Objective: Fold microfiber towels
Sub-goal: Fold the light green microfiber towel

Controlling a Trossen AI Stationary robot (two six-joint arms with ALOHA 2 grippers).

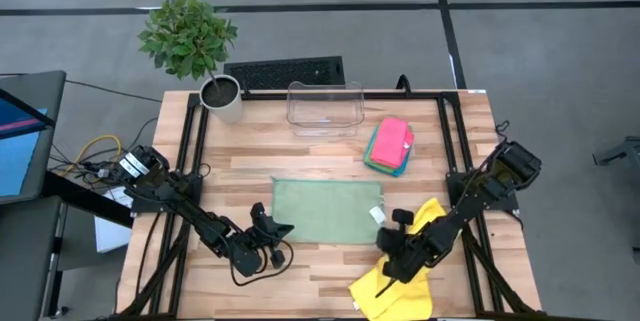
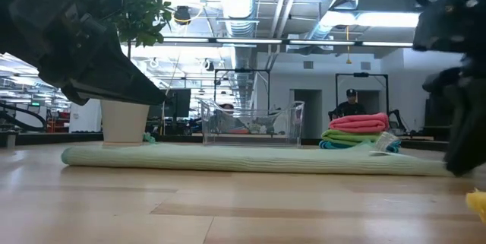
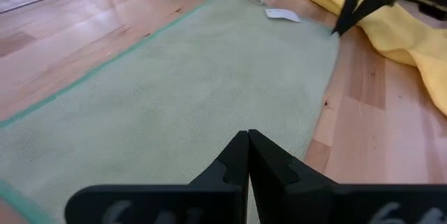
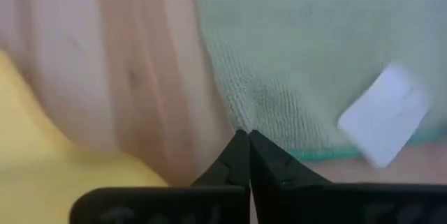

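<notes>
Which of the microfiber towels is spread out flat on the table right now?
The pale sage green microfiber towel, lying open mid-table between both arms. The yellow microfiber towel lies crumpled near the front edge, and the pink one sits folded on the stack by the clear bin.

The tabletop (image 1: pixel 330 266) is made of pale wood planks with a smooth, slightly glossy finish. A matt, finely napped cloth surface is shown by the pale sage green towel (image 1: pixel 327 209), edged in green stitching, with a smooth white label (image 4: pixel 385 114) sewn at its corner. The yellow towel (image 1: pixel 392 286) is soft, matt cloth. The bin (image 1: pixel 325 108) is clear, glossy plastic.
</notes>
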